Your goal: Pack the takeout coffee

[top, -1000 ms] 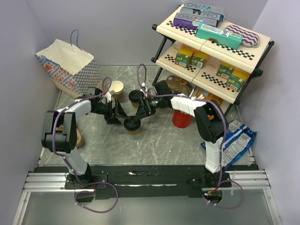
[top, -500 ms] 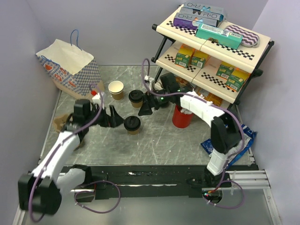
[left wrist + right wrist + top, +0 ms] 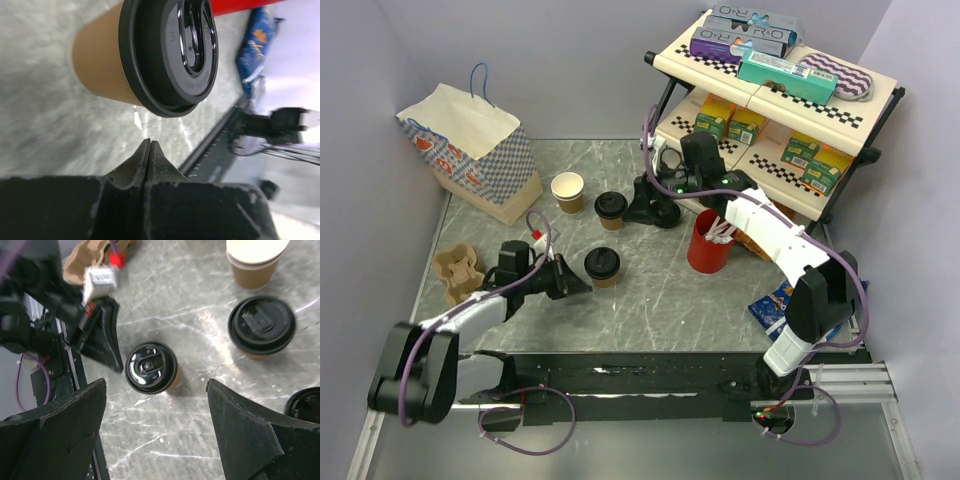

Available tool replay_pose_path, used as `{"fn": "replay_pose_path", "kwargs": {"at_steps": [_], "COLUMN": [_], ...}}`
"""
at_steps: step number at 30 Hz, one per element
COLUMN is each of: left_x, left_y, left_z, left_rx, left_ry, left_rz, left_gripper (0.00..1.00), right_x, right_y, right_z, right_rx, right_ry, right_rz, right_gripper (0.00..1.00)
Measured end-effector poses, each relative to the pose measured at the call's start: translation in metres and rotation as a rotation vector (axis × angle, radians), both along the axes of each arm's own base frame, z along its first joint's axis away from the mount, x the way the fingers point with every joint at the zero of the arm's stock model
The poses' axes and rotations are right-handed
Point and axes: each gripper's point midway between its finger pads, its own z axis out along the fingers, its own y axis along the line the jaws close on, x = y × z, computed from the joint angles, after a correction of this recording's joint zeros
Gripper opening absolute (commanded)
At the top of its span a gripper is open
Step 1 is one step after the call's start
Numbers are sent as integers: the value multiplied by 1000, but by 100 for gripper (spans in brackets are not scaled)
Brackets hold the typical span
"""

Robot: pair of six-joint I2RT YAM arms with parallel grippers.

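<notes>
Near lidded cup (image 3: 602, 265): brown paper, black lid
Far lidded cup (image 3: 610, 207): brown paper, black lid
Lidless cup (image 3: 567, 190): brown, white inside
Stirrer cup (image 3: 705, 256): red
Worktop (image 3: 660, 300): grey, white-streaked marble
Bag (image 3: 470, 140): white, blue check, red-orange marks
Shelf (image 3: 818, 107): cream, black-and-white chequered edge

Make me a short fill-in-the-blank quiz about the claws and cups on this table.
1. The left claw, beside the near cup, is ____ and holds nothing.
2. The right claw is ____.
3. The near cup and the far cup both wear ____ lids.
4. The stirrer cup is ____.
Missing words: shut; open; black; red.
</notes>
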Motion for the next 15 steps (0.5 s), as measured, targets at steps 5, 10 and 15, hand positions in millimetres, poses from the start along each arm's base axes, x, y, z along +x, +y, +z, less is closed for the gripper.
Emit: {"fn": "replay_pose_path", "kwargs": {"at_steps": [5,10,15], "left_x": [-7,-6,2], "left_y": [-16,-28,-36], "left_z": [-15,-27,-40], "left_rx": [-143,-207,-261], "left_ry": [124,217,310], "left_rz": [2,-9,-3], "left_gripper": [1,1,1], "right_x": [9,15,24], "right_y": [-2,-6,-15], "right_z": [15,25,28], "right_rx": [25,49,53], "right_ry": [-25,-23,-27], "right_rz": [-21,-39,-68], "right_gripper": [87,87,87]}}
